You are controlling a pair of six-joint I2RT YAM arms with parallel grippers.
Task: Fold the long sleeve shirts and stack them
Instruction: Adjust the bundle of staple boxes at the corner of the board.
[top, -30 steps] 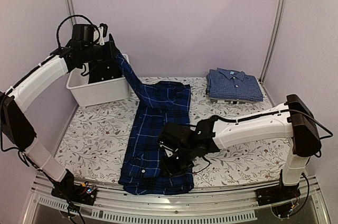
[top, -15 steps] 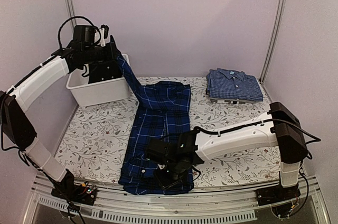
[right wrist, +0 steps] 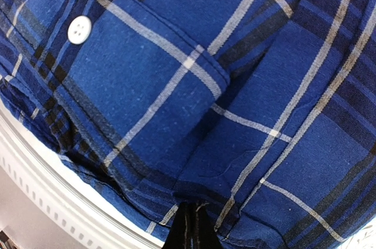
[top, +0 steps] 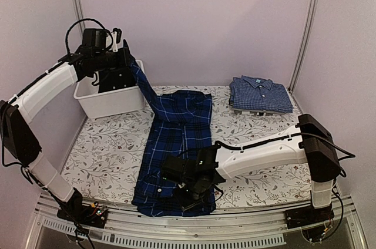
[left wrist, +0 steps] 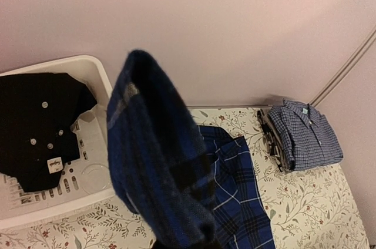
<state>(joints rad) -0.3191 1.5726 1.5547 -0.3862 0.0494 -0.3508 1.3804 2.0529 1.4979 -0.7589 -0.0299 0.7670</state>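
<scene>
Left gripper [top: 123,56] clamps a sleeve of the plaid shirt [top: 182,120] aloft, right gripper [top: 189,192] pinched shut on its near hem, apparently stretching it flat for folding.

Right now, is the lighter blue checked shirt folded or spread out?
Folded. The lighter blue checked shirt sits as a compact rectangle with its collar on top and no sleeves trailing out.

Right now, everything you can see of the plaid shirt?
The plaid shirt is navy and royal-blue woven cloth with thin white lines and white buttons. It lies lengthwise down the floral table, mostly flat. The left jaws, shut, hold one sleeve up by the bin; the right jaws pinch its near end.
</scene>
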